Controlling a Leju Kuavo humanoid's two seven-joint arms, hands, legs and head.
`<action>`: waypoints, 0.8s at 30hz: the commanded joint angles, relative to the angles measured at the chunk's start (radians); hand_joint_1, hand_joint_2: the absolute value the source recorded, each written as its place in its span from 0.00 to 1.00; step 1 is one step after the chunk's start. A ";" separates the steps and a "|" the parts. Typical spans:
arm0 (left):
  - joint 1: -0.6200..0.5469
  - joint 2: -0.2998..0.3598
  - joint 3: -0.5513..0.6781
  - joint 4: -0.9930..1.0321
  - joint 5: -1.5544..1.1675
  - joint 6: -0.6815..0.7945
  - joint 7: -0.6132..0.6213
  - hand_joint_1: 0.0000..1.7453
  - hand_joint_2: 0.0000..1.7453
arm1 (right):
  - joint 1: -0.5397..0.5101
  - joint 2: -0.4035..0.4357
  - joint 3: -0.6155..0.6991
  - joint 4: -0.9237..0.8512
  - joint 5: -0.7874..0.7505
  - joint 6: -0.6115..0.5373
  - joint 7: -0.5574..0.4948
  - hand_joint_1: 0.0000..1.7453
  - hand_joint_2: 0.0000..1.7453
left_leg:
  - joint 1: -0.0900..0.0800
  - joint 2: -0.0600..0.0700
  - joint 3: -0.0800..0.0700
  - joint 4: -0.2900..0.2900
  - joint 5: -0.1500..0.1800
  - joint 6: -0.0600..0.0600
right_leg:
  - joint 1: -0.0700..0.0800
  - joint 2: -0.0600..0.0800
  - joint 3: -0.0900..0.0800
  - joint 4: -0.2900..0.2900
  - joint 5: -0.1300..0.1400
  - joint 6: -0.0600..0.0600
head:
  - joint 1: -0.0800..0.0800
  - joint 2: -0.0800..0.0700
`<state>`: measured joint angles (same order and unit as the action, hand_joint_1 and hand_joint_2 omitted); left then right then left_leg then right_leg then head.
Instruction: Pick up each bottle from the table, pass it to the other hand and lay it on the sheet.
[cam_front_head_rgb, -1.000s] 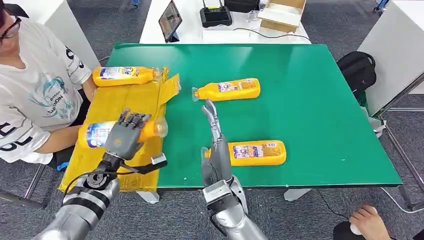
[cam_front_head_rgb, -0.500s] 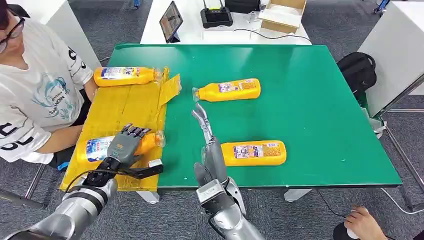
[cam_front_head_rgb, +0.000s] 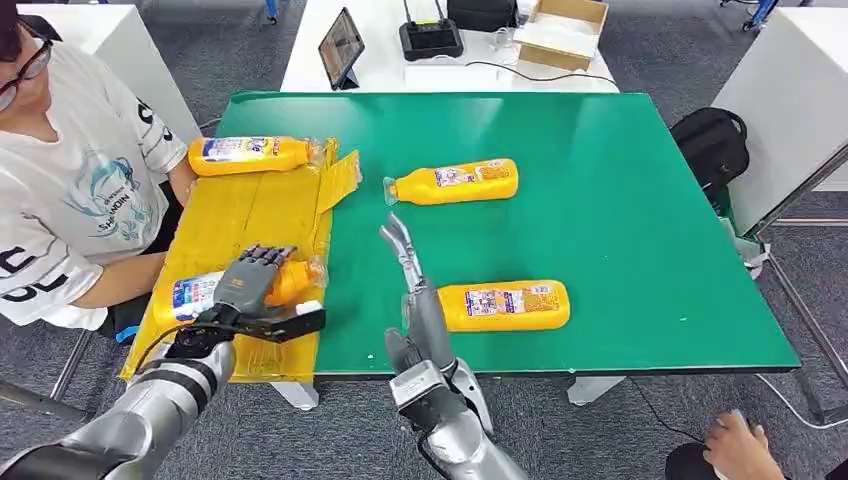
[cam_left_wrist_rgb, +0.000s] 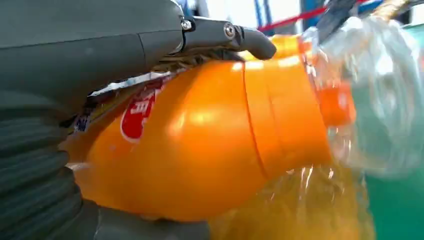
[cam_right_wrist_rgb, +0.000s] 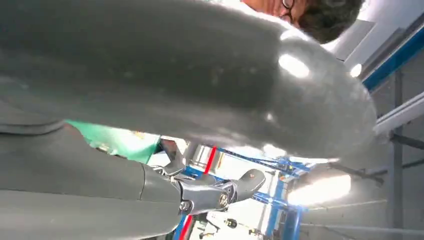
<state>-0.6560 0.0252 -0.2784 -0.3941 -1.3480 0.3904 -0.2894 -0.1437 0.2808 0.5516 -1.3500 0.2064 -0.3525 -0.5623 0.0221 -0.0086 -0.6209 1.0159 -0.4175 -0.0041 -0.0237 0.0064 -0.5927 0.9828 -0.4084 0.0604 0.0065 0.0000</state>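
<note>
My left hand (cam_front_head_rgb: 252, 285) grips an orange bottle (cam_front_head_rgb: 196, 294) low over the near end of the yellow sheet (cam_front_head_rgb: 258, 215); up close the bottle (cam_left_wrist_rgb: 210, 145) lies under my fingers (cam_left_wrist_rgb: 235, 37), its clear cap pointing toward the green table (cam_front_head_rgb: 620, 200). Another orange bottle (cam_front_head_rgb: 250, 153) lies at the sheet's far end. Two more orange bottles lie on the table, one in the middle (cam_front_head_rgb: 455, 181) and one near the front edge (cam_front_head_rgb: 503, 304). My right hand (cam_front_head_rgb: 412, 285) is open with fingers stretched out, just left of the front bottle and holding nothing.
A person in a white shirt (cam_front_head_rgb: 70, 190) sits at the table's left side, close to the sheet. A white desk behind the table holds a tablet (cam_front_head_rgb: 340, 45), a black device (cam_front_head_rgb: 430, 38) and a cardboard box (cam_front_head_rgb: 562, 28). A black backpack (cam_front_head_rgb: 712, 140) lies right of the table.
My left hand has carried the bottle down and toward me, onto the near end of the sheet. My right hand has drawn back slightly and stays open.
</note>
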 joint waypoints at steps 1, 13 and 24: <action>0.006 -0.065 0.204 0.069 0.187 -0.218 -0.083 0.00 0.00 | -0.010 -0.013 -0.027 0.075 -0.001 0.015 0.028 0.00 0.00 | 0.000 0.002 0.004 -0.002 -0.001 0.002 | 0.001 0.000 0.004 -0.003 0.000 -0.003 | 0.000 0.000; 0.004 -0.083 0.258 0.060 0.319 -0.362 -0.160 0.00 0.00 | -0.025 -0.009 -0.039 0.116 0.010 0.019 0.029 0.00 0.00 | -0.001 -0.001 0.005 -0.002 0.000 0.002 | 0.000 0.000 0.006 -0.002 0.000 -0.002 | 0.000 0.000; 0.020 -0.185 0.462 -0.092 0.721 -0.322 -0.322 0.00 1.00 | -0.024 -0.012 -0.062 0.132 0.000 0.027 0.030 0.00 0.00 | 0.000 -0.004 0.006 -0.002 0.001 0.003 | 0.001 -0.003 0.009 -0.003 0.000 -0.003 | 0.000 0.000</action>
<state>-0.6910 -0.0466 -0.0184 -0.4044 -0.8753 -0.0825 -0.5284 -0.1422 0.2842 0.5245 -1.2913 0.2037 -0.3212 -0.5375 0.0215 -0.0156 -0.6174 1.0159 -0.4164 -0.0030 -0.0241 0.0016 -0.5857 0.9824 -0.4093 0.0609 0.0061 0.0000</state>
